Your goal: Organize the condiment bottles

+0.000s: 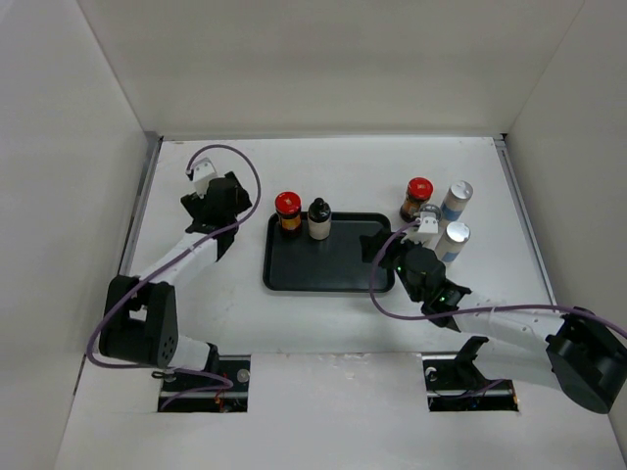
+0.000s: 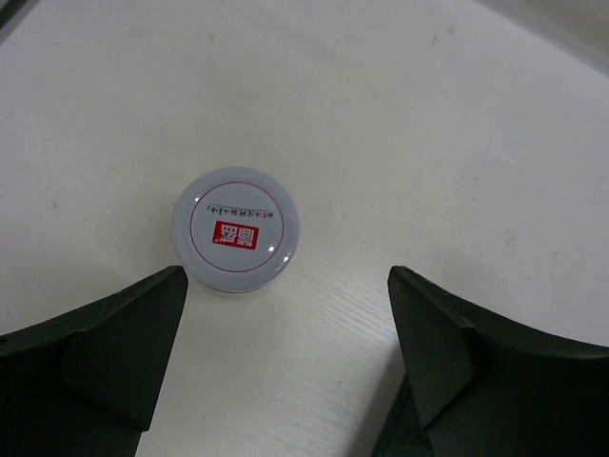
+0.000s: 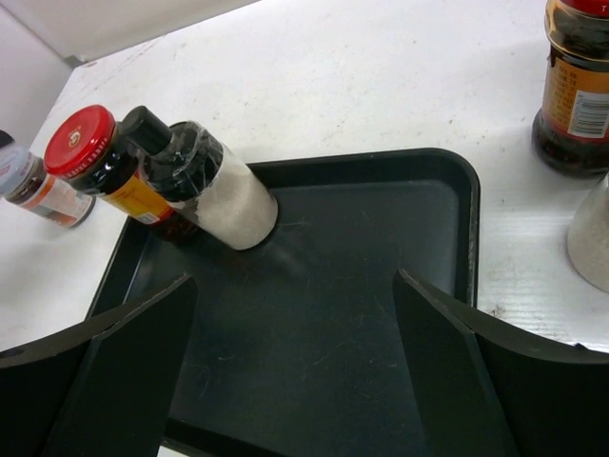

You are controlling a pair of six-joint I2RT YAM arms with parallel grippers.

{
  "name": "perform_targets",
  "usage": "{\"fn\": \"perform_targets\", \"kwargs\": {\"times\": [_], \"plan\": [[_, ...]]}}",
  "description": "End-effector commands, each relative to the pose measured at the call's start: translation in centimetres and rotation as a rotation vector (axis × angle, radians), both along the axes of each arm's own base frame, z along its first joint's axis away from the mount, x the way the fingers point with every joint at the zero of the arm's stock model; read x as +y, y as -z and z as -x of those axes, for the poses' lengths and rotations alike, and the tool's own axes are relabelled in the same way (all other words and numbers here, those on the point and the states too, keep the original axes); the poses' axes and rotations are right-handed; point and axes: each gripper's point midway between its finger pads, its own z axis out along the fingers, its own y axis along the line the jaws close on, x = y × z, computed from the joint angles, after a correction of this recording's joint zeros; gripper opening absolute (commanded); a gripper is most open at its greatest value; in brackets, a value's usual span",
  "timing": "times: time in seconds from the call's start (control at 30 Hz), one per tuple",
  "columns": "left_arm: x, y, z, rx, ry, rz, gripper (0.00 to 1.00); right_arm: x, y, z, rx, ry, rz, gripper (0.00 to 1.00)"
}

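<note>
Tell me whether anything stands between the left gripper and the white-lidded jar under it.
Nothing visible does: the left gripper hangs open over the white-lidded jar, which stands just beyond its fingertips, nearer one finger.

The white lid (image 2: pixel 236 228) has a thin red ring drawn on it. Inside the ring is a row of tiny black signs, too small to read. Under them is a red square with white Chinese signs, but I cannot tell which ones. The red cap (image 3: pixel 80 140) on the left has small pale writing near its rim, too blurry to read. The dark jar (image 3: pixel 575 95) at the far right has an orange label with a white patch of tiny print that cannot be read.
</note>
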Motion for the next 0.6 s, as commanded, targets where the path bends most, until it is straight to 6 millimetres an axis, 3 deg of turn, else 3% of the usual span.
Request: {"fn": "perform_targets", "kwargs": {"times": [0.0,0.17,0.33,0.57], "plan": [[0.9,-1.0,-0.9,-0.031,-0.032,0.027,0.86,0.6,-1.8,-0.2,-0.048,-0.017,-0.056,0.91],[2.5,-0.5,-1.5,-0.025,-0.087,0.007,0.83,0.8,-1.9,-0.2,-0.047,-0.025,-0.059,0.92],[2.7,0.0,-2.6,-0.013,-0.091,0.005,0.8,1.0,-1.5,-0.2,-0.036,-0.03,-0.052,0.92],[3.2,1.1,-3.4,0.014,-0.101,-0.001,0.66,0.8,-2.1,0.0,-0.051,-0.029,-0.063,0.92]]}}
